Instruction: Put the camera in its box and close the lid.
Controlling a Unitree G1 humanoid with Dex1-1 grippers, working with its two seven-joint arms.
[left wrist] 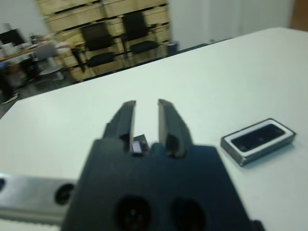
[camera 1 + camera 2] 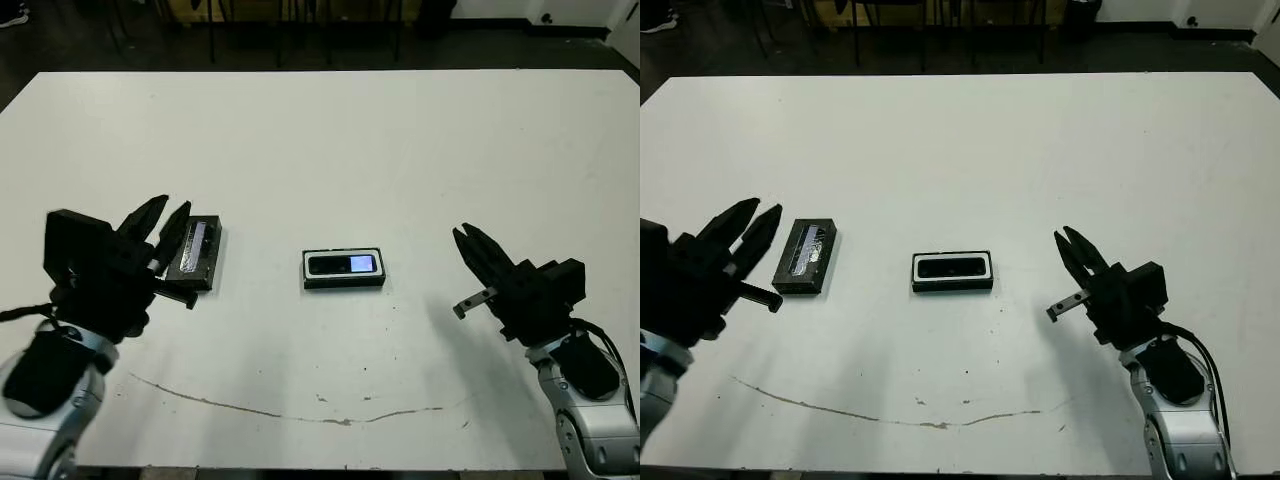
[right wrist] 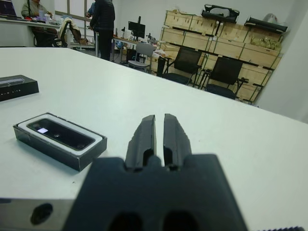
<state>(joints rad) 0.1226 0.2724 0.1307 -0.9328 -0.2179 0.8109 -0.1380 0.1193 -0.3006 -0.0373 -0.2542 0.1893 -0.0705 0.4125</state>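
The slim black rectangular camera [image 2: 343,264] with the small bluish glowing patch is already seated in the shallow black white-lined box [image 2: 344,281], well apart from both grippers, roughly midway between them and slightly ahead of each.

The black rectangular lid [image 2: 196,251] with the pale silvery strip lies flat, just beside the left gripper [image 2: 159,222] on its inner side; from the head view it cannot be told whether the fingertips touch it.

Left gripper: fingers slightly parted, nothing held. Right gripper [image 2: 470,240]: fingers nearly together with a thin slit between, nothing held, well clear of the box.

Handling, as judged:
- Lid is expected to be light and stiff, probably cardboard, with a smooth top likely to slip under the pads. It is best pinched across the short width, on the two long side walls near mid-length, so it stays level.
- The walls may flex under a hard squeeze, so moderate force is advised.
- The box is light too and could slide on the white table [image 2: 320,140] when the lid is pressed down; it could be steadied with the right gripper.

Surroundings: a thin brownish scratch line [image 2: 280,412] is seen on the table behind and below both grippers, no obstruction. Nothing lies between lid and box. Chairs and stacked crates beyond the table edge, plus a person [image 3: 103,24] far off, are well out of reach.
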